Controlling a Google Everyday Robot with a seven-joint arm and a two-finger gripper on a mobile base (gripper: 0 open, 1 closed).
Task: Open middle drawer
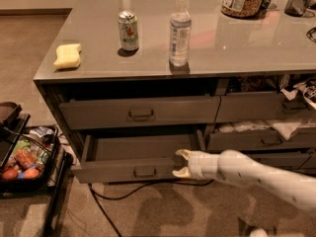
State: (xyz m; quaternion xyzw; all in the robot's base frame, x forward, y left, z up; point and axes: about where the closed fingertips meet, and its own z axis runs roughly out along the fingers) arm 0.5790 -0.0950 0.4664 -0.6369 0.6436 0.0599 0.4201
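A: Gripper [178, 163] sits low at the cabinet face, arm reaching in from the right of the view. Fingers [181, 153] spread apart, one above the other, nothing clamped between them that I can make out.

B: Where is it against the middle drawer [113, 171]?

A: At the right end of the drawer's front panel, touching it or just short of it; I can't tell which. The rest of the front runs away from the gripper toward the left of the view.

B: And the pull [144, 172]?

A: Small dark rectangle at the centre of the front, just beside the fingertips on that same side. The gripper is not on it.

B: Drawer position?

A: Standing out from the cabinet under the shut top drawer [98, 113], grey box interior showing behind the front.

B: Axis?

A: Long axis of the front lies side to side, and the slide runs square to that, out toward the floor space in front. My judgement is that any further opening means drawing outward along the slide, not sideways. Pulling from the end rather than the centre could rack the drawer.
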